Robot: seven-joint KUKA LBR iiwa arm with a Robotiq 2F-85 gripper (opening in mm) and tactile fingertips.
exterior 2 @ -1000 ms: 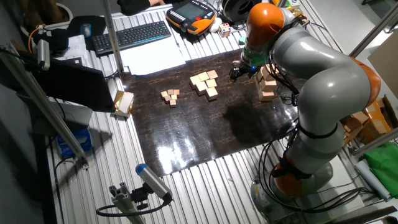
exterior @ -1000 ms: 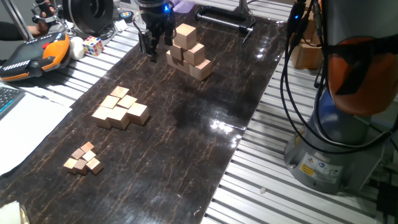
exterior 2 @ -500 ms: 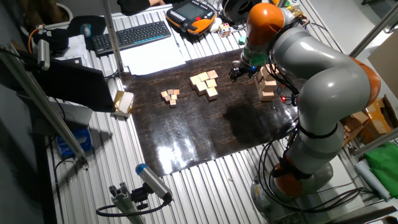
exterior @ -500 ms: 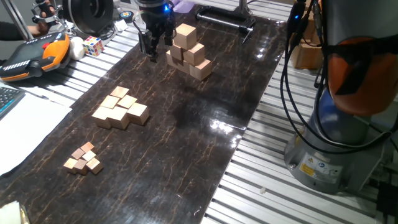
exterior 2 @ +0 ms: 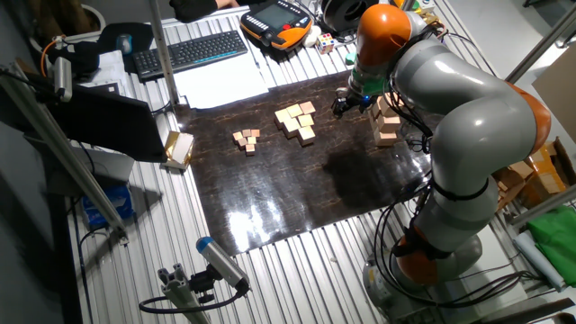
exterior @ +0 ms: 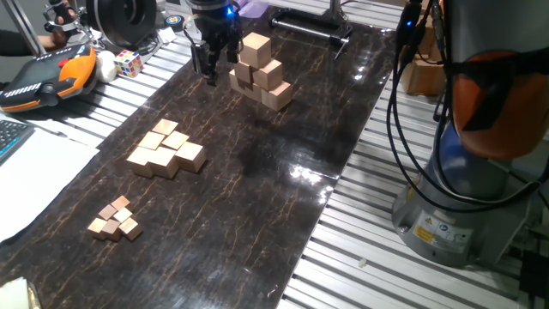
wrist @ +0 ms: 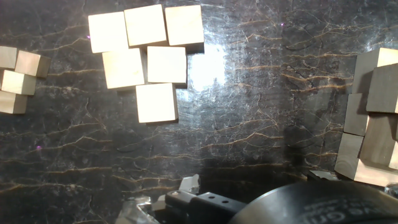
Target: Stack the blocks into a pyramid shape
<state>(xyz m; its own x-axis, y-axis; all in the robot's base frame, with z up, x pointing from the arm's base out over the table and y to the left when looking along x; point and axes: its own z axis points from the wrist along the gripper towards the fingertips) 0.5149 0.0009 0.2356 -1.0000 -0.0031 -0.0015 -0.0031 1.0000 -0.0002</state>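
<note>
gripper (exterior: 208, 69) hangs empty near the mat's (exterior: 257, 172) far edge, fingers wide apart, beside the taller stack (exterior: 262, 73); blocks (exterior: 165, 150) sit mid-mat.

Robotics lab, slotted aluminium table (exterior: 480, 283), keyboard (exterior 2: 191, 52), cables (exterior: 403, 94)

**Three cameras, one dark mat**

Low and near at the table's (exterior: 369, 249) end, looking along the mat (exterior: 257, 172) toward the tool (exterior: 208, 69). High and far from the mat's long side, taking in keyboard (exterior 2: 191, 51), arm (exterior 2: 450, 99) and whole mat. From the hand, straight down, close. Shared by all: the blocks (exterior: 167, 150) (exterior 2: 297, 121) (wrist: 146, 59).
</note>
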